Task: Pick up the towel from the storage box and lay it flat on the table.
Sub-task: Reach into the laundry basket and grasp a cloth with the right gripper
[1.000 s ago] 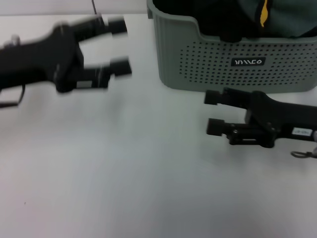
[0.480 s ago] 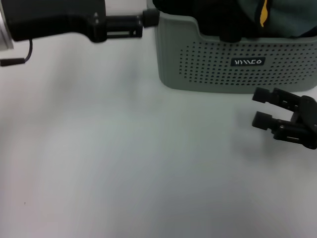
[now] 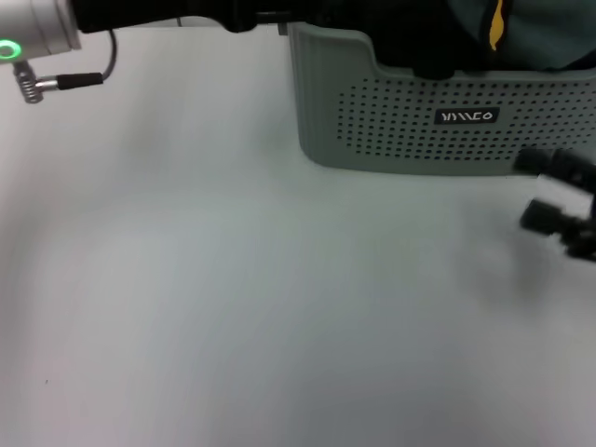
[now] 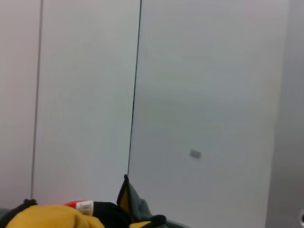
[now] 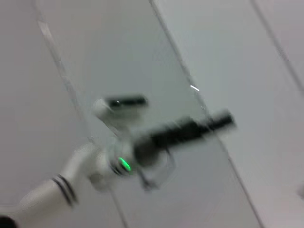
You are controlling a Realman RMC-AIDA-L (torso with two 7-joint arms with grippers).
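The grey-green storage box stands at the far right of the white table. Over its rim shows a thin strip of the mustard-yellow towel, between a black cloth and a grey-teal cloth. The left wrist view shows the towel close below, with its small white label. My left gripper reaches in from the left, at the box's near-left corner at rim height. My right gripper is open and holds nothing, low over the table in front of the box's right end.
A green light glows on the left arm's wrist, with a cable hanging beside it. The right wrist view shows the left arm farther off against pale wall panels. Bare white tabletop spreads in front of and left of the box.
My left arm has swung away from me and to the right, from over the table up to the box's corner. My right gripper has drawn back to the right, staying open.
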